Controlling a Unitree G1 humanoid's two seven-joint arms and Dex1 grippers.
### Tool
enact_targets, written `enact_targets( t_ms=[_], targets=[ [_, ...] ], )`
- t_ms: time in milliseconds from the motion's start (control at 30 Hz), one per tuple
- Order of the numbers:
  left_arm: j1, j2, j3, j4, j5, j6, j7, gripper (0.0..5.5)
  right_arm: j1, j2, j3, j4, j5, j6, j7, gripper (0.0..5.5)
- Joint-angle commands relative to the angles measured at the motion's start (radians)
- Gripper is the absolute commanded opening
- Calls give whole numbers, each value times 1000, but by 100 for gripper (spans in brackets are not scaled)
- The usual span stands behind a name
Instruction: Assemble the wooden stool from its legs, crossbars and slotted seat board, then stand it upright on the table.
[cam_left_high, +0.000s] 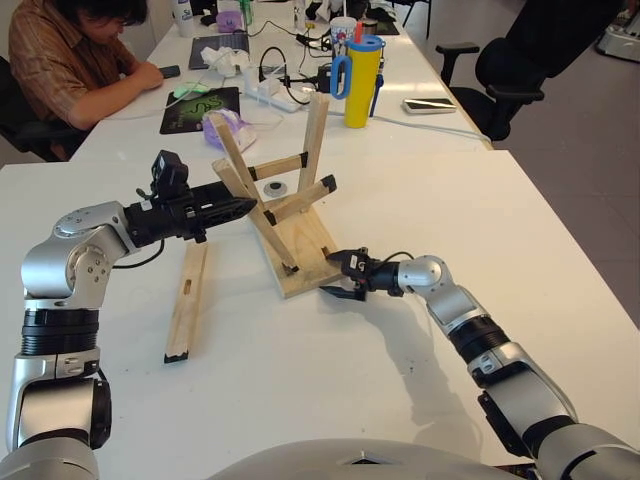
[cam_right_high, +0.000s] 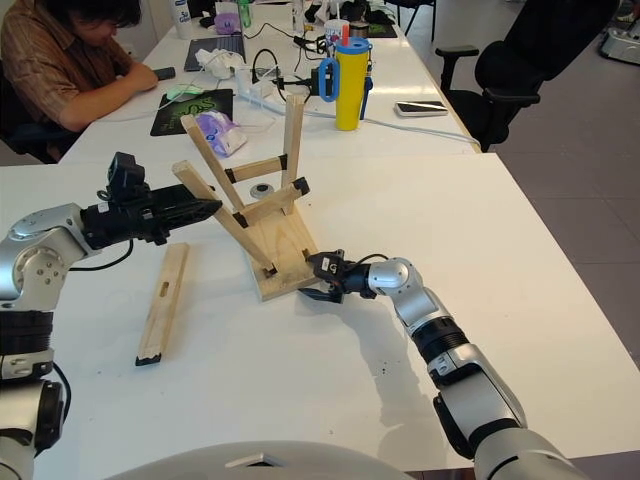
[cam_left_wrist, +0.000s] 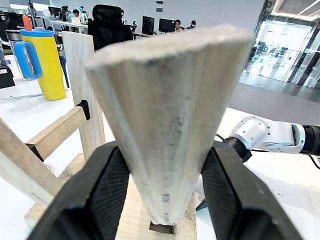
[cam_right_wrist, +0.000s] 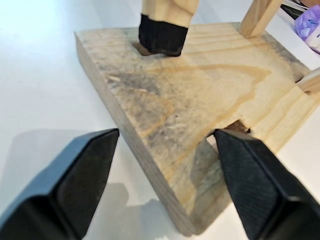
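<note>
One seat board (cam_left_high: 306, 242) lies on the desk (cam_left_high: 420, 200), legs (cam_left_high: 315, 135) pointing up. Left claw (cam_left_high: 246, 208) clamps a slanted leg (cam_left_high: 272, 238); right claw (cam_left_high: 340, 276) gapes open astride the board's corner. One loose plank (cam_left_high: 187, 300) lies nearby.

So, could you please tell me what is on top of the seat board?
Three legs rise from the seat board, the two far ones joined by a crossbar; the left hand grips the nearest leg. The board's underside, facing the table, is hidden.
</note>
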Motion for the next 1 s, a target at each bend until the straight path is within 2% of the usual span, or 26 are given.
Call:
enact_targets(
  t_ms=[33,600,700,800,1000],
  targets=[
    [-11,39,15,-16,10,14,-7,205,51,-1,18,17,-38,46,-9,352],
    [23,21,-103,-27,107,-101,-43,205,85,16,26,-10,-38,59,-47,352],
    [29,66,-178,19,241,-197,-51,205,86,15,32,-12,-50,66,-59,352],
    [63,98,-259,-15,336,-269,-67,205,91,6,41,-23,-72,94,-81,352],
    [103,72,-273,26,354,-340,-40,205,115,26,61,-35,-73,245,-64,352]
  ],
)
